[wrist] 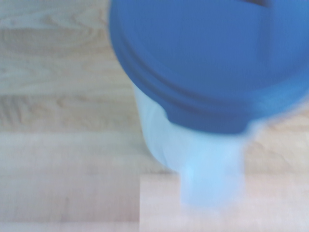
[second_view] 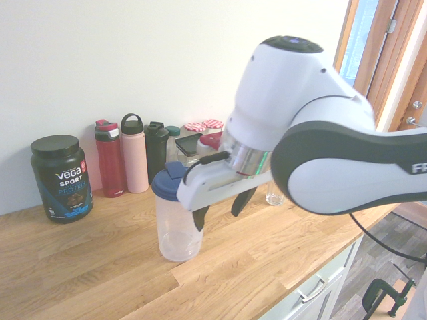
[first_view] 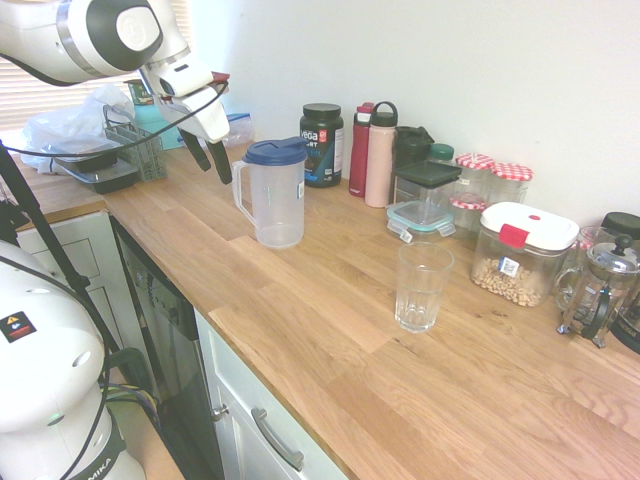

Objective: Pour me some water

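While the claw (first_view: 207, 160) hangs spread wide and empty in the upper left, just beside the jug's handle, the reach-for-jug step is in hand. Jug (first_view: 272, 192) stands upright left of centre on the counter (first_view: 330, 330), glass (first_view: 421, 286) well apart at centre. Next move likely calls for closing on the handle (first_view: 240, 190), then carrying the jug to the glass.

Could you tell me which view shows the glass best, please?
The first exterior view: the glass stands whole and unblocked on the counter. The second exterior view shows only its base behind the arm; the wrist view shows none.
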### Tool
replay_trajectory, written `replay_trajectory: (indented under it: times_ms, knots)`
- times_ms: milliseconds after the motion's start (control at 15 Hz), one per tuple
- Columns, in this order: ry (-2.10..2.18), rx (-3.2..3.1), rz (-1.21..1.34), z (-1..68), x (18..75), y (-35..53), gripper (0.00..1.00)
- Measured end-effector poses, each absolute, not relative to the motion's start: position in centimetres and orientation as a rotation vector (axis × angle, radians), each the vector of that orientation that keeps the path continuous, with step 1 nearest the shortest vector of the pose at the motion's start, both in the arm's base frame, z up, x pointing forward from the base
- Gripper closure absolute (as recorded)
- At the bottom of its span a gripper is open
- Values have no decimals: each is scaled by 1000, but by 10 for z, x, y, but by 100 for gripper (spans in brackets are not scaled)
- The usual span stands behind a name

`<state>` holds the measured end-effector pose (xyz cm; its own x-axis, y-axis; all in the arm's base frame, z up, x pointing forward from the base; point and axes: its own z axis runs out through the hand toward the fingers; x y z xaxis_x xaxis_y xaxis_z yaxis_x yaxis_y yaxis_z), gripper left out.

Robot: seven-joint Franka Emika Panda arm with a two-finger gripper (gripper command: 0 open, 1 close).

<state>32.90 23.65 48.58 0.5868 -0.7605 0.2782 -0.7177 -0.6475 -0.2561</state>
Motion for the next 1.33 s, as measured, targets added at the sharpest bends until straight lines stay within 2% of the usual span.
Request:
replay_trajectory:
  times_ms: [67, 133, 400, 1333]
  knots:
    - [1295, -2670, -605, 478, 344, 238, 0]
    - [1325, -2648, -642, 469, 358, 238, 100]
    - [1352, -2634, -640, 448, 384, 249, 100]
    - [1364, -2630, -638, 445, 384, 250, 100]
